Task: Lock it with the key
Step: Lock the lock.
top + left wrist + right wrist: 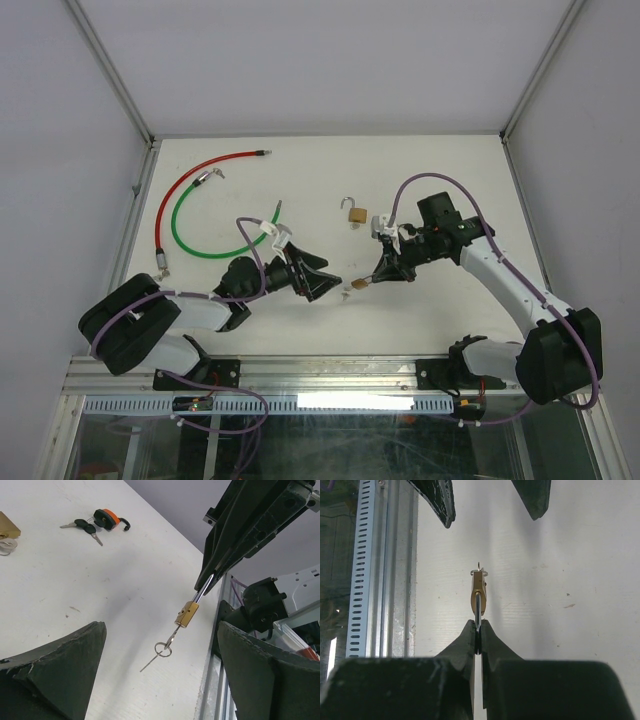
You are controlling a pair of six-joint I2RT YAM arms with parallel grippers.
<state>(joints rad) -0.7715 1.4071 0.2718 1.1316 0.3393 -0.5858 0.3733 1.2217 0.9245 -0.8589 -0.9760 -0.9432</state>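
A small brass padlock (358, 285) (187, 614) (479, 591) hangs above the table. My right gripper (374, 280) (477, 630) is shut on its steel shackle. A key (173, 637) sticks out of the lock's far end, with a wire ring (163, 649) dangling from it. My left gripper (327, 279) (161, 628) is open wide and faces the key end of the lock, a short gap away, touching nothing. Its two fingers (441, 500) show at the top of the right wrist view.
A second brass padlock (355, 213) (7, 526) lies on the table with its shackle open. An orange and black padlock (106, 518) with keys (82, 527) lies beyond it. A red cable (184, 186) and a green cable (198, 243) curve at the back left. The metal table rail (375, 580) runs close by.
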